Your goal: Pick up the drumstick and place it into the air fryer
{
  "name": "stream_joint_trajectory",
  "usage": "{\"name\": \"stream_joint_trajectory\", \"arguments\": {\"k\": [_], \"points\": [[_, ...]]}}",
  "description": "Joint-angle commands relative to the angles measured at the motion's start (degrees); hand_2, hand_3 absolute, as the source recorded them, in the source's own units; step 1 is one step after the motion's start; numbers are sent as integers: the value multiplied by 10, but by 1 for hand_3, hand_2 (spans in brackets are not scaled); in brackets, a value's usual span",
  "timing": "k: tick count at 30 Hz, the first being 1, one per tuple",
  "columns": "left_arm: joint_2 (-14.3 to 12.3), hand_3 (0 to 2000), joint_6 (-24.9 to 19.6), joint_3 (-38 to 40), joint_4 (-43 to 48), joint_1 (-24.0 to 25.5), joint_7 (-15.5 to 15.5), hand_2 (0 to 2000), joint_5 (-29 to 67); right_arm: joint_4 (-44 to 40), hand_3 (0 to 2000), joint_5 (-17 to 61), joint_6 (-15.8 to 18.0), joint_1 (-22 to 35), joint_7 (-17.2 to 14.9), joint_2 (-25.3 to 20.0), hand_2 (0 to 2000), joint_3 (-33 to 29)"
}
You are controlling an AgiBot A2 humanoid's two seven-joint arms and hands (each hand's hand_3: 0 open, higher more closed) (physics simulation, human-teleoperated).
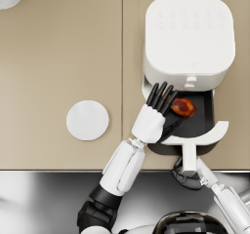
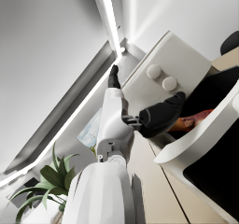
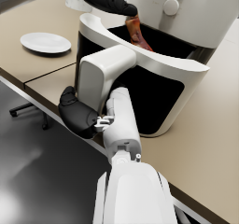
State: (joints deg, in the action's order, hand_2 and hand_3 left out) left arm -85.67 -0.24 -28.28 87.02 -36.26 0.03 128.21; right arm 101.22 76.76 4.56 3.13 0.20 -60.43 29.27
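Here the placing step is judged under way: the air fryer [image 1: 189, 35] stands with its drawer [image 1: 205, 116] pulled out by the handle [image 1: 188, 160], which is grasped by the right hand [image 1: 188, 178]. The drumstick [image 1: 183, 107] is held over the drawer by the left hand [image 1: 160, 113]. Next, lowering and release are called for.

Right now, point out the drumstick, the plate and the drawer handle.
drumstick [image 1: 183, 107]: head view, its browned middle.
plate [image 1: 87, 120]: head view, its centre.
drawer handle [image 3: 100, 73]: right wrist view, its white front face.
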Motion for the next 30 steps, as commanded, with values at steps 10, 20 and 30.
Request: {"name": "stream_joint_trajectory", "arguments": {"k": [10, 20, 30], "points": [[45, 0, 2, 337, 184, 204, 0, 0, -1, 66, 2000, 0, 85, 91, 2, -123, 2000, 58], [47, 0, 2, 388, 188, 217, 0, 0, -1, -64, 2000, 0, 106, 228, -1, -127, 2000, 72], [53, 0, 2, 383, 185, 211, 0, 0, -1, -218, 2000, 1, 95, 343, -3, -126, 2000, 132]]}}
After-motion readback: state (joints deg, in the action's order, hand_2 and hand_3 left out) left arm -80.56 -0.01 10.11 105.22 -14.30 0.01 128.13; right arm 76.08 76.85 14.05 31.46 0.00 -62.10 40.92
